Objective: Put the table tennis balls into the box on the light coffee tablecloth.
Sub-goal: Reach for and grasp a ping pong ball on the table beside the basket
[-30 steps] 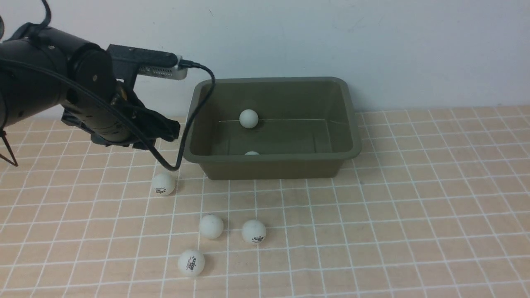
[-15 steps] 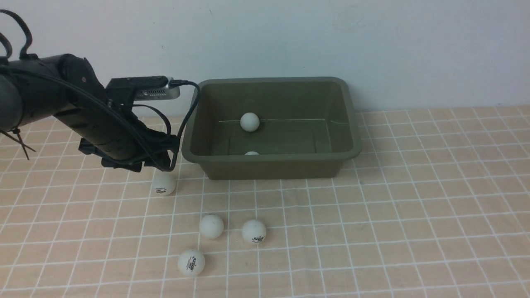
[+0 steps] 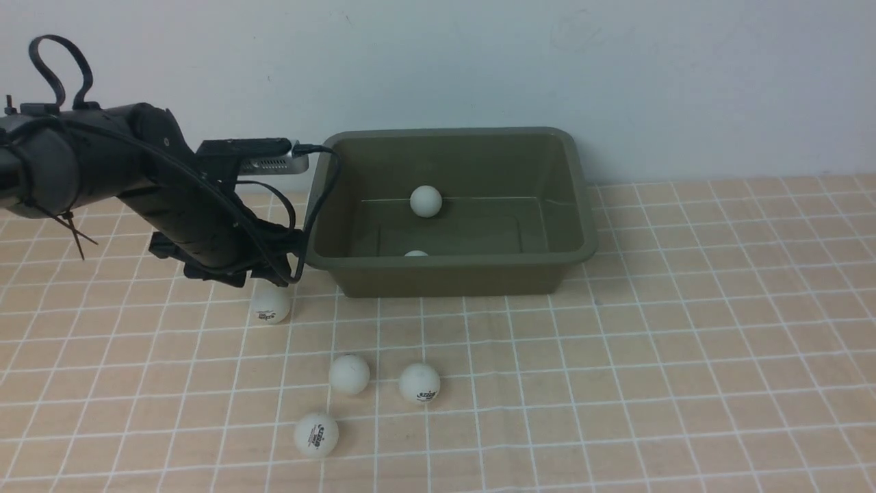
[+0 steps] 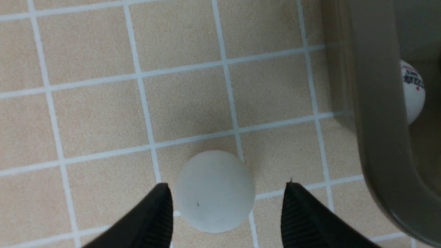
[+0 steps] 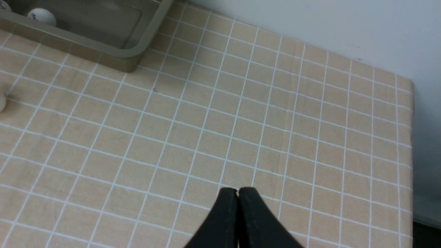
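Several white table tennis balls lie on the light coffee tablecloth (image 3: 684, 329) in front of the olive-green box (image 3: 578, 205). The one nearest the box's left corner (image 3: 270, 306) sits just under my left gripper (image 3: 274, 274). In the left wrist view this ball (image 4: 214, 191) rests on the cloth between the open fingers of the left gripper (image 4: 226, 186), closer to one finger, beside the box rim (image 4: 375, 120). Two balls are in the box (image 3: 426, 201), (image 3: 415, 254), the second half hidden by the front wall. My right gripper (image 5: 237, 191) hangs shut and empty over bare cloth.
Three more balls lie nearer the front: (image 3: 349, 374), (image 3: 419, 383), (image 3: 315, 434). A wall stands right behind the box. The cloth's far right edge (image 5: 411, 137) drops off in the right wrist view. The left arm's cable (image 3: 321, 198) hangs against the box's left rim.
My left arm has come down and forward over the ball beside the box, and its jaws have widened. The far ball inside the box has rolled slightly to the right.
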`<state>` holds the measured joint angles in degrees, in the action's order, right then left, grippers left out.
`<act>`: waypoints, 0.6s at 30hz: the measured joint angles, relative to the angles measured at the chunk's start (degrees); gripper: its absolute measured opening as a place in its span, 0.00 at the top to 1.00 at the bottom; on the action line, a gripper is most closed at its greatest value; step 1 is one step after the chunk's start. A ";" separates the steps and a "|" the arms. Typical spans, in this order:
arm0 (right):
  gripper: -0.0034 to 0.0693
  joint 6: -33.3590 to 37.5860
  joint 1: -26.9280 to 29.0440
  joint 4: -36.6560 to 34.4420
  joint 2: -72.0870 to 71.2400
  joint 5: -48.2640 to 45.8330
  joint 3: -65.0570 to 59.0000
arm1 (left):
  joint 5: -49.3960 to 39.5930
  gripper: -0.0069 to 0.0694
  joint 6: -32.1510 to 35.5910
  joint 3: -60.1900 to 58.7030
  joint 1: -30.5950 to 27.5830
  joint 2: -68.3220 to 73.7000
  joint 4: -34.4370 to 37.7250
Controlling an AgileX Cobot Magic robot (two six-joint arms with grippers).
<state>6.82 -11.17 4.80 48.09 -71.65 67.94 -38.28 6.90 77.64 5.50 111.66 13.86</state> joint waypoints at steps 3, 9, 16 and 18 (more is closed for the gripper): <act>0.98 -0.06 0.00 0.00 0.00 0.00 -0.01 | 0.00 0.45 0.14 0.43 0.00 1.37 -0.05; 0.98 -0.08 0.00 -0.36 0.00 0.00 -0.06 | 0.76 0.45 0.19 0.68 0.00 2.08 -0.35; 0.98 0.09 0.00 -1.70 0.00 0.00 -0.06 | 1.29 0.45 0.32 0.72 0.00 3.64 -0.53; 0.98 0.09 0.00 -1.95 0.00 0.00 -0.06 | 1.29 0.45 0.32 0.72 0.00 4.21 -0.53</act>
<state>6.91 -11.17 2.85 48.09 -71.65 67.88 -36.99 7.22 78.36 5.50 115.86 13.32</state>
